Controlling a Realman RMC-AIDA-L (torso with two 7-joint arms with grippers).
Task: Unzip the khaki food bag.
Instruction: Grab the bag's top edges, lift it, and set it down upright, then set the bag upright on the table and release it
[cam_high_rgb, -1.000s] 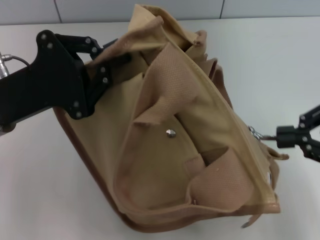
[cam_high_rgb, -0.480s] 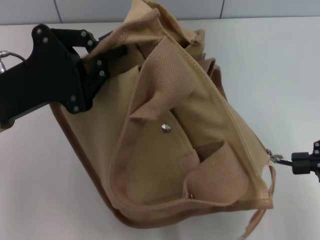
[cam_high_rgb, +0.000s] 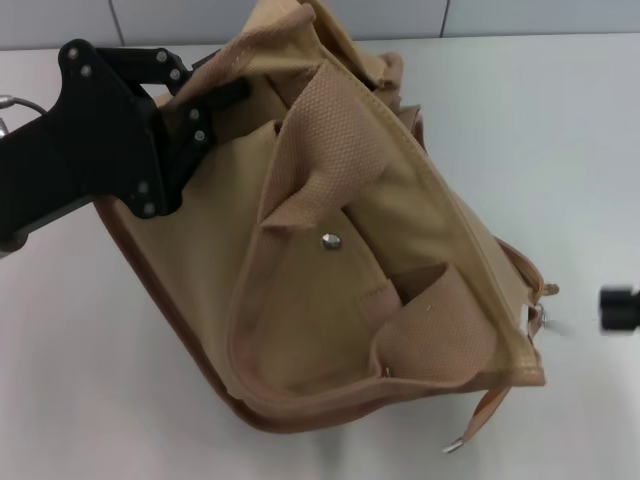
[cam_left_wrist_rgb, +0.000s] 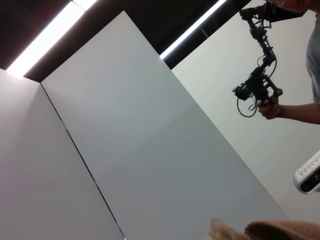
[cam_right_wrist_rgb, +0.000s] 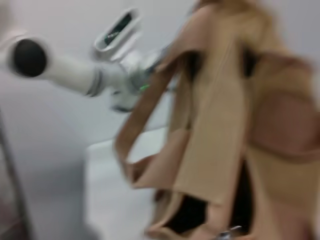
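The khaki food bag (cam_right_wrist_rgb: 225, 130) fills most of the frame, its top gaping dark, a strap (cam_right_wrist_rgb: 142, 107) looping beside a white robot arm (cam_right_wrist_rgb: 75, 75) behind.

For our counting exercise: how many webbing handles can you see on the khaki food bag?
2. One webbing handle arches over the front pocket; the other webbing handle loops near the khaki food bag's lower corner. Further straps may be hidden.
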